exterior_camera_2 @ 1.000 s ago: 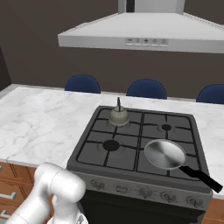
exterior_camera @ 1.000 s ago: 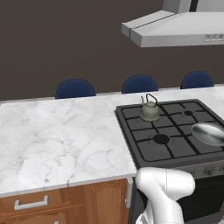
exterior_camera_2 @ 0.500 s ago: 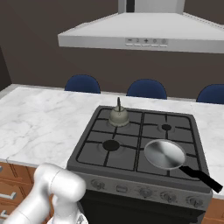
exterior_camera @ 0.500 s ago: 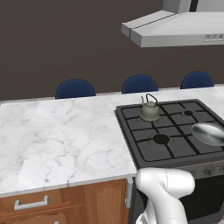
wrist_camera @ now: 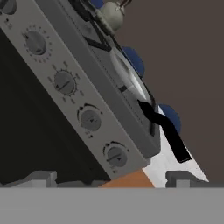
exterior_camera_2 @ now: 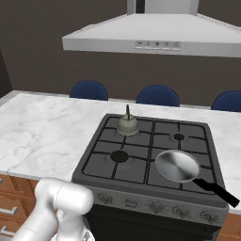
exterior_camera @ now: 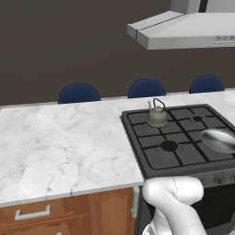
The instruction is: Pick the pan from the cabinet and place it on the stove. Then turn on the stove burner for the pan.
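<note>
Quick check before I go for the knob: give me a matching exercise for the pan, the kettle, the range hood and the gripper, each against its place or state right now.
Things:
1. pan
2. kettle
3. range hood
4. gripper

Places or states:
A. back left burner
B. open, facing the stove knobs
C. front right burner, handle past the stove's edge
D. above the cooktop

Pairs: 1-C, 2-A, 3-D, 4-B

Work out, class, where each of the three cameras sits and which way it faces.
Left base view: behind the arm's left, facing the stove and kettle; white arm below.
Right base view: behind its right, facing the pan; arm lower left.
Hand view: low, rolled, facing the knobs; open gripper.
All share stove, pan, kettle.
</note>
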